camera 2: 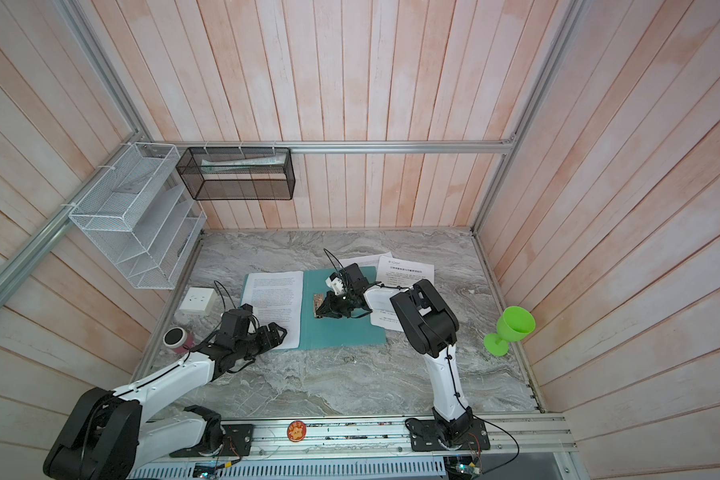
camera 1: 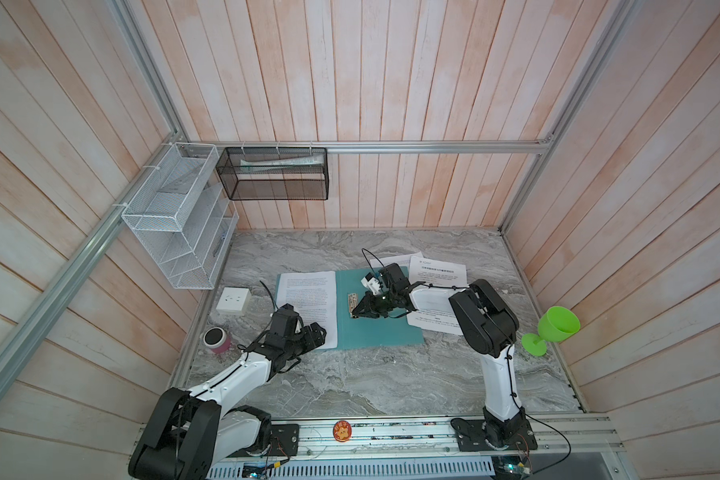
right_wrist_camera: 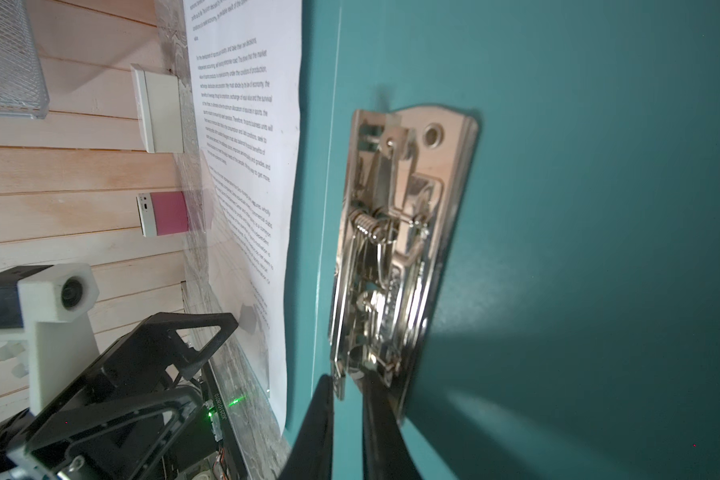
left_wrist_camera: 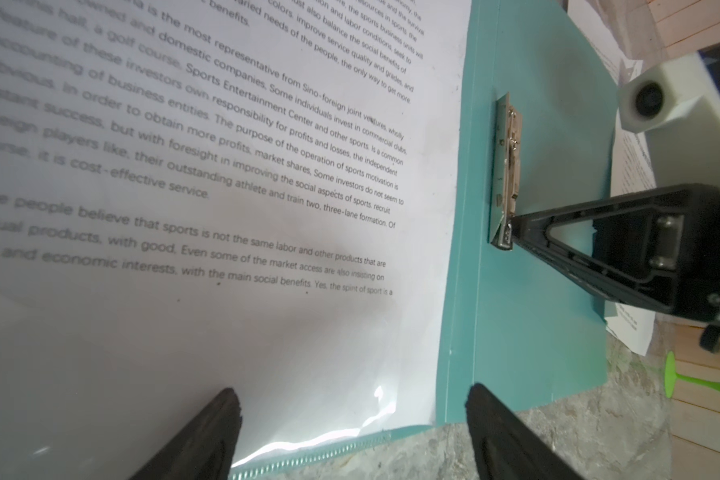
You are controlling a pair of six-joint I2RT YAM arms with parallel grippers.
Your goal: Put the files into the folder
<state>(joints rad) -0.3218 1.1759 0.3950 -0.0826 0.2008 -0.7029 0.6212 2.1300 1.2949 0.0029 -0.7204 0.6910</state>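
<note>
1. As the folder [camera 1: 377,330] lies open and flat on the table [camera 1: 350,386], we judge the step in hand to be working its clip. No filing looks finished.
2. Left gripper [camera 1: 321,333]: jaws wide, holding nothing, poised over the near corner of the left sheet [camera 1: 306,299]. That sheet lies on the folder's left leaf.
3. Clip [right_wrist_camera: 395,249]: fixed to the right leaf, just beside the spine fold. Its plate appears tilted up.
4. Right gripper [right_wrist_camera: 347,390]: jaws narrow, pinching the clip's near end.
5. Right sheets [camera 1: 437,270]: overlapping one another on the table at the folder's right edge, not yet filed.
6. Next move, in our judgement: the clip must be held open while a sheet is slid squarely under it. Thin paper lying flat calls for a careful pick at an edge.
7. Not established:
   - The right arm [camera 1: 481,320] covers part of the right sheets, so we cannot confirm their count.
   - A glossy film [left_wrist_camera: 308,415] seems to lie over the left sheet, but we cannot tell whether it is a pocket.
   - We cannot tell whether the left fingertips touch the paper.
</note>
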